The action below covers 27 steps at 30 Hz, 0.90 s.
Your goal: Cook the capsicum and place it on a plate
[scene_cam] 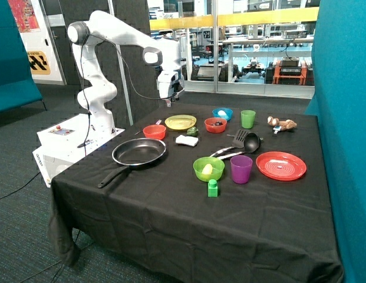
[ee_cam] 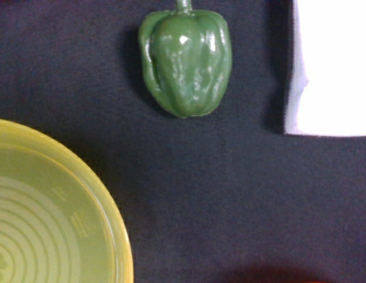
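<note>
Below my gripper [scene_cam: 169,101] the capsicum [ee_cam: 187,62] lies on the black cloth [ee_cam: 230,206], just beside the yellow plate [ee_cam: 65,230] and a white block [ee_cam: 330,71], touching neither. Its long axis runs stem to tip, stem pointing away from the plate. I can't tell the fingers' spread. No readable writing nearby.

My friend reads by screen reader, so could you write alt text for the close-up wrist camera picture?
A small dark green capsicum lies on a black tablecloth, apart from the curved rim of a yellow plate and a white object at the picture's edge. The gripper itself does not appear in this view.
</note>
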Each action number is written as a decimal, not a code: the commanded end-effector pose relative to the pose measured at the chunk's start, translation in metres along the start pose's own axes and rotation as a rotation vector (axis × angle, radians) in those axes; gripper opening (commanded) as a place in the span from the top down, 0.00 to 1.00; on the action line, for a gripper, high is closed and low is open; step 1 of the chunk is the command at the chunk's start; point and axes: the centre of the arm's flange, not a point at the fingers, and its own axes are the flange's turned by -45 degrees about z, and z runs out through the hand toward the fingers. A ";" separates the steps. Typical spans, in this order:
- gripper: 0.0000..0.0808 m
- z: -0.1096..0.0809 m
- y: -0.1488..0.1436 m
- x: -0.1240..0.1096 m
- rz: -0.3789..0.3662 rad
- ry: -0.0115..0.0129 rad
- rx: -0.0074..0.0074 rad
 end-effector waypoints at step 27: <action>0.27 0.065 -0.019 0.025 0.075 0.0001 0.0028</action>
